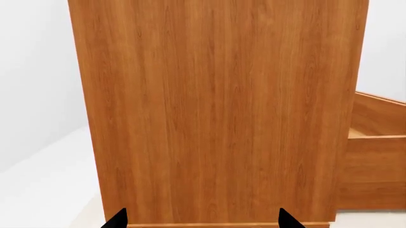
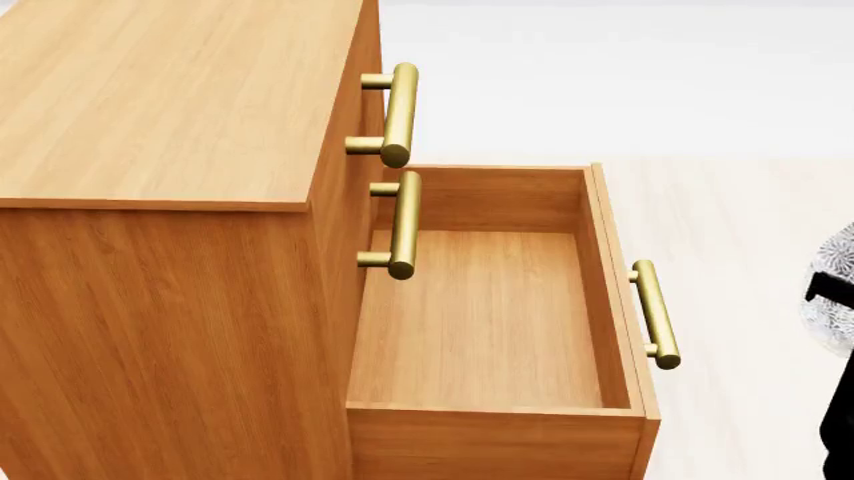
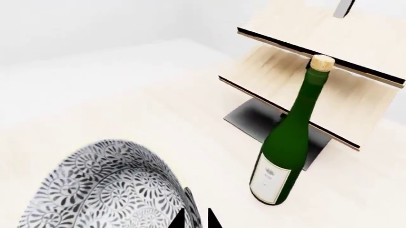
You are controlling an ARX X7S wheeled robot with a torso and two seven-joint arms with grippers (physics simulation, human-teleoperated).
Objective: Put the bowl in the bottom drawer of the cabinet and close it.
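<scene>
At the head view's right edge only a sliver of the bowl (image 2: 838,290) shows; the right wrist view shows its patterned wall, the right claw (image 3: 195,219) pinched onto its rim. Beyond it, a green bottle (image 3: 286,142) stands before a pale wooden rack (image 3: 317,80). Facing the cabinet (image 1: 216,109) side, the left claw (image 1: 201,219) is spread, empty. Pulled out, the bottom drawer (image 2: 487,320) holds nothing.

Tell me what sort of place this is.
Probably a bare simulated room, loosely home-like: a wooden cabinet with its bottom drawer pulled open, a green bottle beside a pale wooden rack, a patterned bowl.
</scene>
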